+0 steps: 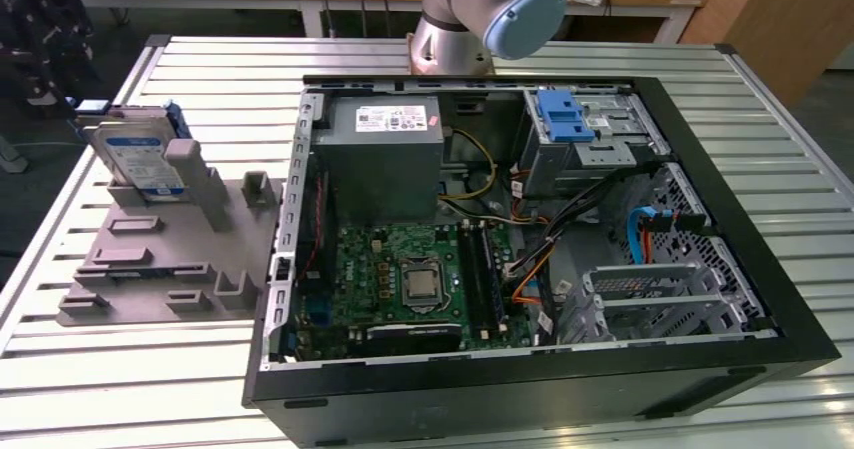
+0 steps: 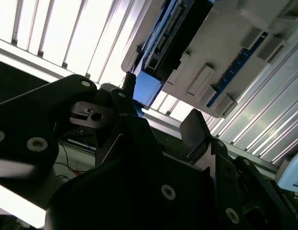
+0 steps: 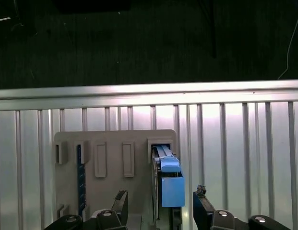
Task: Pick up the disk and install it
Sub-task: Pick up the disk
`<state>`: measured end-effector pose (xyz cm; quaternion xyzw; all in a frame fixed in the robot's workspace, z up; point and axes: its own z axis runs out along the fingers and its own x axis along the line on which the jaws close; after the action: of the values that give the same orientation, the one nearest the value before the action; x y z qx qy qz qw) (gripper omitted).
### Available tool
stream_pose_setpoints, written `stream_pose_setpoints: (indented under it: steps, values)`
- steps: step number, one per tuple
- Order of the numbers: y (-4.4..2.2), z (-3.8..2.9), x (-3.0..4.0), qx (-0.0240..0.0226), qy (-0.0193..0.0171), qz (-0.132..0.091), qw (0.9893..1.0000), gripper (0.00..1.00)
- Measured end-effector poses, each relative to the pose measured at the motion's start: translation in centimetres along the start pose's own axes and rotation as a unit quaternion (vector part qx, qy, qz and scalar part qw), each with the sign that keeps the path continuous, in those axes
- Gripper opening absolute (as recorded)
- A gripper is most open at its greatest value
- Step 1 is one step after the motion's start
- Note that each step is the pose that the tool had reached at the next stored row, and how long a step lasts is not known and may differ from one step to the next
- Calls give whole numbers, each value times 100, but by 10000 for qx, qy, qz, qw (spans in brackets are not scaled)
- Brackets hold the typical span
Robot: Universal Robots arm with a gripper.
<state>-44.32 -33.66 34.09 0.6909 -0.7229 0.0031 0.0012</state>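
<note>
The disk [image 1: 140,159] stands on edge in a slot of the grey holder [image 1: 160,259] on the slatted table, at the exterior view's left. Its white-and-blue label faces the camera and blue rails run along its edges. In the first wrist view I look down on the disk [image 3: 167,184] in the holder [image 3: 115,172]. My gripper [image 3: 160,203] is open above it, one black finger on each side of the disk's line and touching nothing. In the second wrist view the open gripper [image 2: 163,115] points at the disk's blue end [image 2: 146,88] in the holder [image 2: 220,62].
The open computer case [image 1: 747,169] lies beside the holder at the exterior view's right. Inside are a grey power-supply box [image 1: 387,154], the motherboard [image 1: 400,284], a bright-blue latch [image 1: 567,117] and a metal drive cage [image 1: 654,299]. The table edge [image 3: 149,91] runs just beyond the holder.
</note>
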Motion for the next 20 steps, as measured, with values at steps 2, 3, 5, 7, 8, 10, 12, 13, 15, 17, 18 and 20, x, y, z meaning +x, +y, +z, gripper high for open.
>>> stream_pose_setpoints:
  steps: [2,3,5,7,8,10,12,13,15,17,18,20]
  values:
    - [0,36,-1,0,0,0,10000,64]
    - [0,53,-1,0,0,-1,10000,64]
    - [9,63,-1,0,0,0,10000,64]
    - [9,63,-1,-1,0,0,10000,64]
    - [9,63,-1,-1,0,0,10000,64]
    - [10,74,-2,1,-1,0,10000,64]
    - [11,89,-14,-2,0,1,10000,64]
    - [12,101,-25,0,0,0,10000,64]
    - [15,135,-37,0,-1,0,10000,64]
    - [22,170,-38,0,0,-1,10000,64]
    - [28,188,-39,0,-1,0,10000,64]
    - [36,224,-39,-1,-7,-1,10000,64]
